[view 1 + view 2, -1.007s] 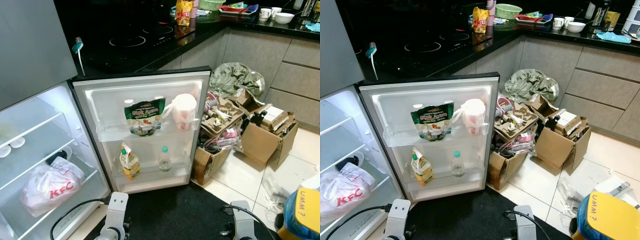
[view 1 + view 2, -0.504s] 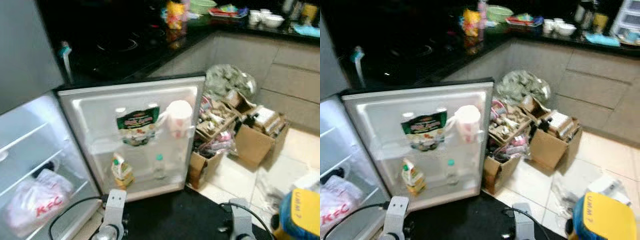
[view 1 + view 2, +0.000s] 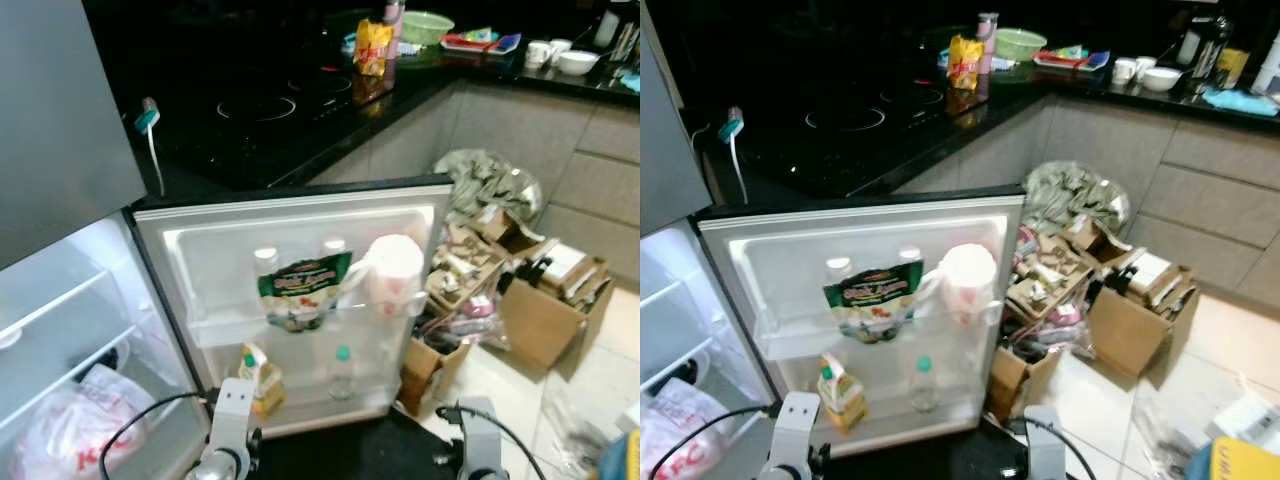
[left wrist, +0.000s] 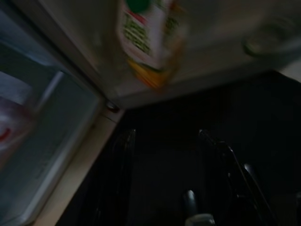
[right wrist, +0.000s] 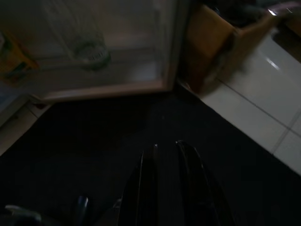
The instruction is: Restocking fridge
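Observation:
The fridge door (image 3: 290,225) stands wide open before me. Its upper shelf holds a green snack bag (image 3: 300,290) and a white and pink jug (image 3: 393,272). Below them stand a juice carton (image 3: 258,378) and a small water bottle (image 3: 342,370). Inside the fridge, a white KFC bag (image 3: 60,440) lies on the lower shelf. Both arms hang low over a black floor mat (image 5: 94,141). My left gripper (image 4: 164,136) is open and holds nothing, close to the door's bottom edge near the juice carton (image 4: 146,42). My right gripper (image 5: 167,147) is shut and holds nothing.
Open cardboard boxes (image 3: 545,320) full of clutter and a grey bag (image 3: 490,180) crowd the tiled floor right of the door. A black counter with a cooktop (image 3: 270,105) runs behind. A yellow and blue object (image 3: 1240,465) sits at the lower right.
The whole picture has shifted and sharpened after a blur, so the camera moved. The door now sits further right and lower. The fridge's contents have not moved.

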{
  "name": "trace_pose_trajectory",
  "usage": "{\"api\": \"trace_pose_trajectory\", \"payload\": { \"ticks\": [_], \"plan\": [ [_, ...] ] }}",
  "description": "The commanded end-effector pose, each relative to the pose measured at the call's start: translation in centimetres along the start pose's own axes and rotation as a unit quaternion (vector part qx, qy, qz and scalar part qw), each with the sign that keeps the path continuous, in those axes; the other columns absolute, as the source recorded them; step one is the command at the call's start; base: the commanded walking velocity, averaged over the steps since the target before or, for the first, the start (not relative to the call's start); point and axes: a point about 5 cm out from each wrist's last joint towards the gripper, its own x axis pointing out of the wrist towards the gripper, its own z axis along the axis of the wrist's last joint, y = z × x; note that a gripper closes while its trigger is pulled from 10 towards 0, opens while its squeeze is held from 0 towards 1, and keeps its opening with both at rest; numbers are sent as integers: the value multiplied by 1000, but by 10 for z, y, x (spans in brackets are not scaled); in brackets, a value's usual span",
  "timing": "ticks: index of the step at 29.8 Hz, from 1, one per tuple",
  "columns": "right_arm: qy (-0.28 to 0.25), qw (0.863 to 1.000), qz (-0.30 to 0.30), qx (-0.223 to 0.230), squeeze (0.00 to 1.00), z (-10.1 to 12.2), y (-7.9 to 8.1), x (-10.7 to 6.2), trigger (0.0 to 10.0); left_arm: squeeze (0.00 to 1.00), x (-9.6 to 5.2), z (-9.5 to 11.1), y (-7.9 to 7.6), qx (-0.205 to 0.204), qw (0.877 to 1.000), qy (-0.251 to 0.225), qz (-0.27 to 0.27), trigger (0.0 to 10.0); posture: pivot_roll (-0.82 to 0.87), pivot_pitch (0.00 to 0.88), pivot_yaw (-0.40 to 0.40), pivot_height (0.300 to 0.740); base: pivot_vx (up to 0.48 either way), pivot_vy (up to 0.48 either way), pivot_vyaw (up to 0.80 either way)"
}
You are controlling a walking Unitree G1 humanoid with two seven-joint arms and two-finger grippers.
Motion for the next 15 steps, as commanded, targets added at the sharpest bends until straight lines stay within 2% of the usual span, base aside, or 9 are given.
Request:
{"api": "trace_pose_trajectory", "payload": {
  "ticks": [1, 4, 9, 11, 15],
  "plan": [
    [-7, 1000, 0, 0, 0, 0, -3, -1, 10000, 0, -2, -4, 2, 3, 1000, 3, -3, 10000, -63, 9, 8, 740, 0, 0, 0],
    [-6, 1000, 0, -1, 0, 0, -5, -1, 10000, 0, -3, -7, 1, 10, 1000, 6, -7, 10000, -66, 11, 7, 740, 0, 0, 0],
    [-10, 999, 27, -28, 0, 2, -6, -2, 10000, 0, -4, -12, -1, 14, 1000, 12, -9, 10000, -67, 14, 3, 740, 0, -446, 0],
    [-13, 999, 38, -34, 0, 4, -6, -2, 10000, 0, -5, -14, 1, -11, 1000, 13, 0, 10000, -69, 14, 3, 740, 0, 0, 0],
    [-15, 998, 50, -46, 0, 6, -7, -2, 10000, 0, -5, -15, 3, -11, 1000, 17, 9, 10000, -73, 17, 2, 740, 0, 0, 0]
  ]
}}
